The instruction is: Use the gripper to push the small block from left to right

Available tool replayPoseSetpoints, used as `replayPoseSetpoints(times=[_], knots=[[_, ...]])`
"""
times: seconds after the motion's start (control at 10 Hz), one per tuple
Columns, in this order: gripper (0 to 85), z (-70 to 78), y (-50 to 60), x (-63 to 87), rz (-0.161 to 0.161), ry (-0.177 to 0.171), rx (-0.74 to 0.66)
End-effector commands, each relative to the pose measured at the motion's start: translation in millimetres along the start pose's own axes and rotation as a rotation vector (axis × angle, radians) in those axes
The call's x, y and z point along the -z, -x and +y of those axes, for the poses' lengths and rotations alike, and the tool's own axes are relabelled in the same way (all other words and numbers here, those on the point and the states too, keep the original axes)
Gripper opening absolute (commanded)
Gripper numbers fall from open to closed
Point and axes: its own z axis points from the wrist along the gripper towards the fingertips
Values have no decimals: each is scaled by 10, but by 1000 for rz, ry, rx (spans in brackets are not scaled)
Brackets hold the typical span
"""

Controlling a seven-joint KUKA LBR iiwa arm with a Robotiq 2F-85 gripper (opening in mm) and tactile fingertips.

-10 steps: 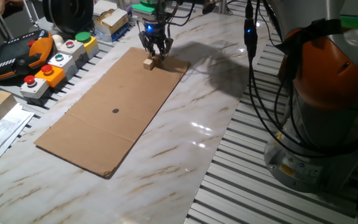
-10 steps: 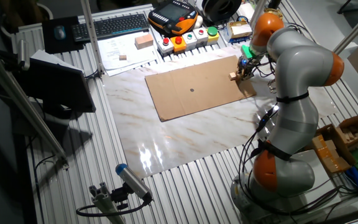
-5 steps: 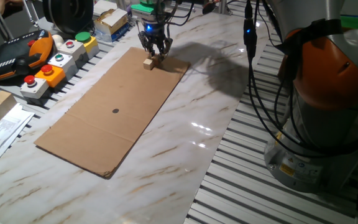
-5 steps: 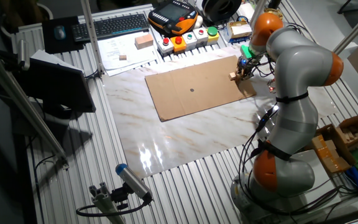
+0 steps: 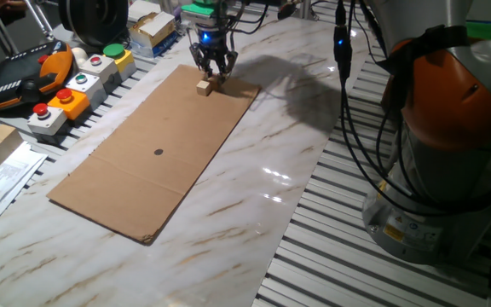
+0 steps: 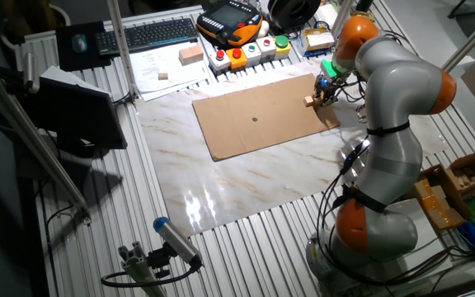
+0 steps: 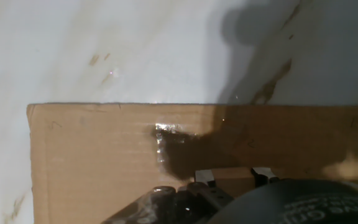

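A marble-patterned table [image 5: 254,162] is seen, with a long cardboard sheet [image 5: 156,145] laid flat on it. At the far end of the sheet, near its corner, the small block [image 5: 204,86] is found, resting on the cardboard. The gripper [image 5: 212,70] is held low directly beside and above the block, touching it. The fingers are partly closed; the block is seen held between them. The pushing step is judged to be in hand. A steady sideways sweep at block height is called for next, with the fingertips kept just off the cardboard.
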Motion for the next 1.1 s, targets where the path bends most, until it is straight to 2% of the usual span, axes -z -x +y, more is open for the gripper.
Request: replayPoseSetpoints(times=[0.0,0.1,0.2,0.3,0.5,0.7,1.0], knots=[[10,-1,-1,-1,-12,1,-4],[10,-1,-1,-1,-29,8,-8],[10,-1,-1,-1,-32,13,-12],[10,-1,-1,-1,-18,26,-22],[10,-1,-1,-1,-22,76,-29],[10,-1,-1,-1,-43,102,-35],[10,-1,-1,-1,-28,89,-57]])
